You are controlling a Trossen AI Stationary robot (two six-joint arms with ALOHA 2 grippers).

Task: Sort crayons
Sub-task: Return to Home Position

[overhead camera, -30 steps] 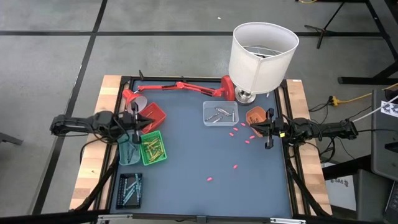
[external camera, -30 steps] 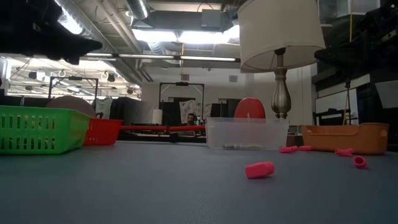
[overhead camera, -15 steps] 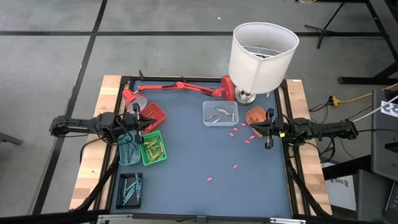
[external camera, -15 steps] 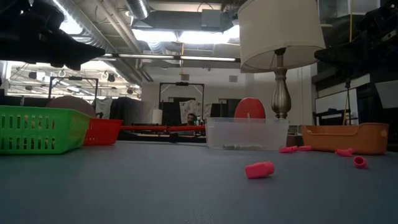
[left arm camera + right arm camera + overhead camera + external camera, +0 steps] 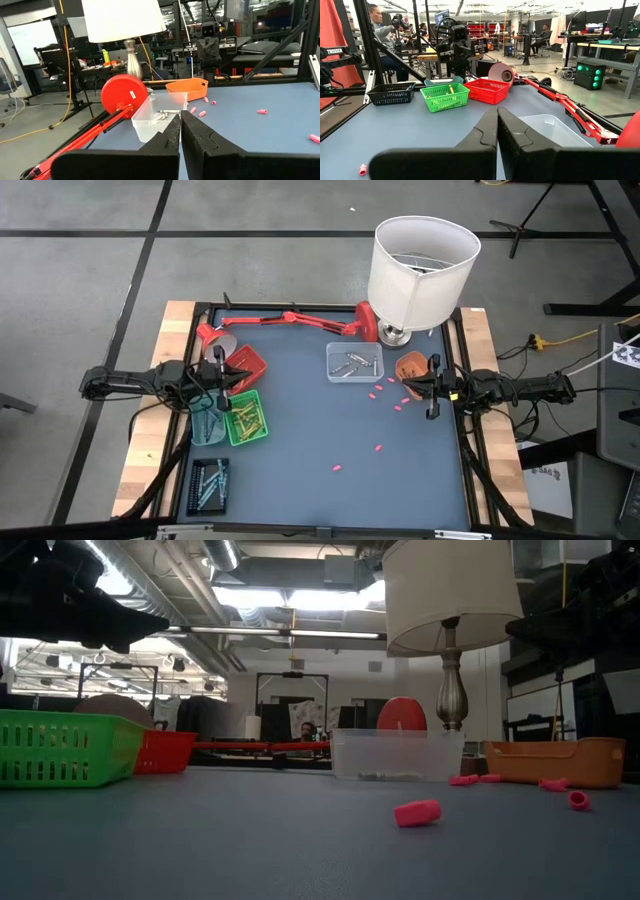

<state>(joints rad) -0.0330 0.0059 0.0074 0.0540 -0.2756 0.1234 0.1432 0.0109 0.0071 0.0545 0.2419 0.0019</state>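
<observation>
Left gripper (image 5: 180, 116): fingers pressed together, hovering by red tray (image 5: 165, 752) | right gripper (image 5: 497, 111): pressed together, beside orange tray (image 5: 555, 762) | crayons (image 5: 247, 418): lying in green tray (image 5: 60, 750), black tray (image 5: 392, 93), clear tray (image 5: 395, 753)

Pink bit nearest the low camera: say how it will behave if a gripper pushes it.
The pink bit lies on its side and looks round, so it would probably roll. One end looks wider, so it may curve. Tiny beside the clear tray, it is likely light and easily flicked.
</observation>
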